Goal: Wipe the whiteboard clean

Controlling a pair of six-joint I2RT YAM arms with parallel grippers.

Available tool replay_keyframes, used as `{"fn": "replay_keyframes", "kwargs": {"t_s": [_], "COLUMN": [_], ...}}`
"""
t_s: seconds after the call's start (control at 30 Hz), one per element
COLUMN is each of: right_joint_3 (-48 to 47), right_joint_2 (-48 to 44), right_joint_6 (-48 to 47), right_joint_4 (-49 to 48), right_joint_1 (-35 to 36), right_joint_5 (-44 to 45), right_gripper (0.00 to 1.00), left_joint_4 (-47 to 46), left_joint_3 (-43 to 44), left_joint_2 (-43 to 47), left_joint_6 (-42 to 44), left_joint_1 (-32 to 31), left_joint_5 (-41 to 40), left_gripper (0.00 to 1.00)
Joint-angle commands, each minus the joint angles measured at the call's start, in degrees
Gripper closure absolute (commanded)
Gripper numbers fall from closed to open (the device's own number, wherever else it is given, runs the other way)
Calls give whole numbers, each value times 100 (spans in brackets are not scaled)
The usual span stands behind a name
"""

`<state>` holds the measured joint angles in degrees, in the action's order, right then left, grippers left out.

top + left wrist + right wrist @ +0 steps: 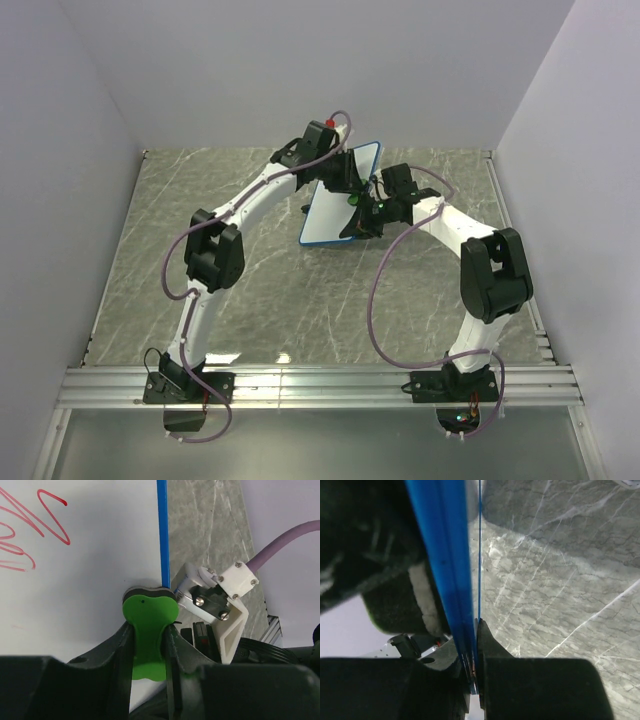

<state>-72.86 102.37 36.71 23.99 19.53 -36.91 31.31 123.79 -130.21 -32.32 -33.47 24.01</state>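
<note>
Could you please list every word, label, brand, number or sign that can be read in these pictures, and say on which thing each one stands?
There is no text that can be read in any view.
The red scribbles on the whiteboard are loops and zigzags, not letters or numbers.
The green eraser and the white cable clamp show no label or brand.

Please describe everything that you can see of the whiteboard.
The whiteboard is a small rectangular board with a smooth white face, rounded corners and a thin blue rim. It is held tilted over the grey marble table. Red scribbles are on its face. The right hand is shut on its rim, and the left hand presses a green eraser against the face near one edge.
</note>
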Motion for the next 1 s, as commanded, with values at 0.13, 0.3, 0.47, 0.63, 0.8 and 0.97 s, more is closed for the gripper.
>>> {"fn": "replay_keyframes", "kwargs": {"t_s": [0.13,0.3,0.47,0.63,0.8,0.97], "right_joint_3": [-167,-141,-176,61,79,-132], "right_joint_2": [152,-146,-656,-1104,-1167,-877], "right_joint_6": [-269,-462,-919,-999,-1025,-929], "right_joint_4": [-61,132,571,738,818,721], "right_joint_1": [323,358,665,824,833,842], "right_joint_5": [69,-71,-273,-318,-141,-45], "right_gripper": [100,100,100,100,100,100], "left_joint_4": [323,420,507,534,605,438], "left_joint_3": [365,638,752,761,569,-29], "left_joint_2": [-188,-662,-935,-1137,-1261,-841], "left_joint_6": [103,261,419,446,480,410], "left_joint_1": [-116,271,675,956,1045,922], "left_joint_5": [271,130,104,148,86,244], "left_gripper": [100,100,100,100,100,100]}}
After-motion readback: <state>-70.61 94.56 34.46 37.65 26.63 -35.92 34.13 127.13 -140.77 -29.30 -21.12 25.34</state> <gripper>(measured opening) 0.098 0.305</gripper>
